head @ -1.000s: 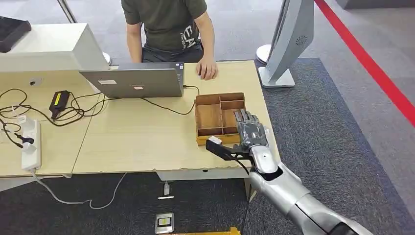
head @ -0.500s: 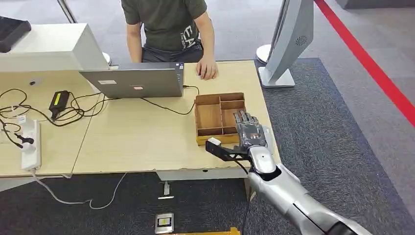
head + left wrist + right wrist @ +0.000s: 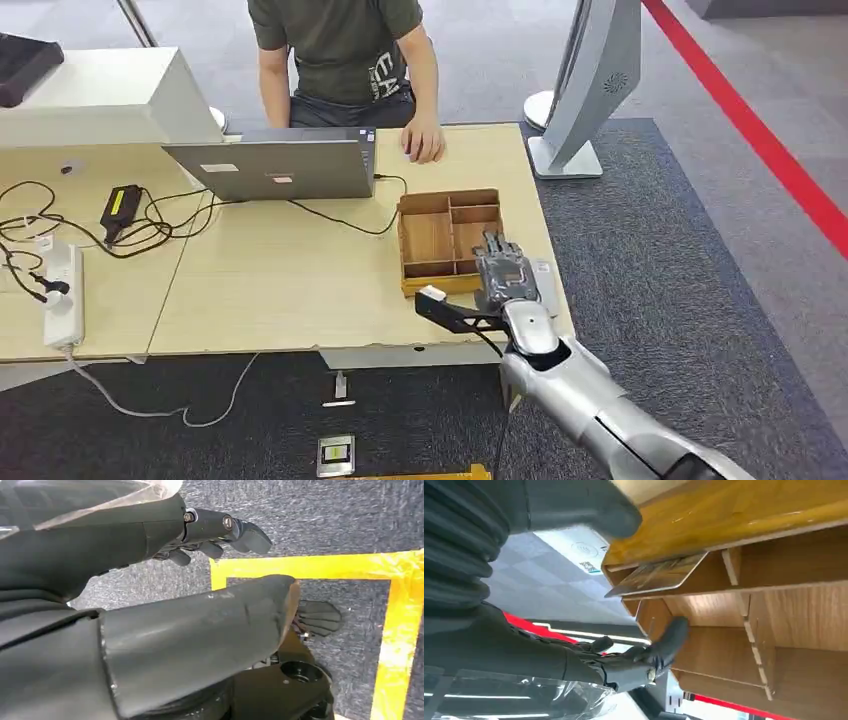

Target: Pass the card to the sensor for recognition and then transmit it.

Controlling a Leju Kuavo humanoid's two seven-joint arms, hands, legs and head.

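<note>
My right hand (image 3: pixel 505 270) hovers over the near right corner of the wooden divided tray (image 3: pixel 440 235) with its fingers spread and nothing in them. In the right wrist view a card (image 3: pixel 659 575) leans tilted inside a tray compartment (image 3: pixel 804 610). The thumb (image 3: pixel 589 505) is outside the tray wall and the dark fingers (image 3: pixel 664 640) reach over the compartments, apart from the card. A small white device (image 3: pixel 546 271) lies on the table just right of the hand. My left hand (image 3: pixel 200 580) hangs over the floor, fingers apart, holding nothing.
A person sits at the far side with a hand (image 3: pixel 425 142) on the table beside a grey laptop (image 3: pixel 280 165). Cables and a power strip (image 3: pixel 62 295) lie at the left. A white stand (image 3: pixel 590 90) rises at the table's far right corner.
My right hand has moved down a little, staying over the tray. The person and the laptop have not moved.
</note>
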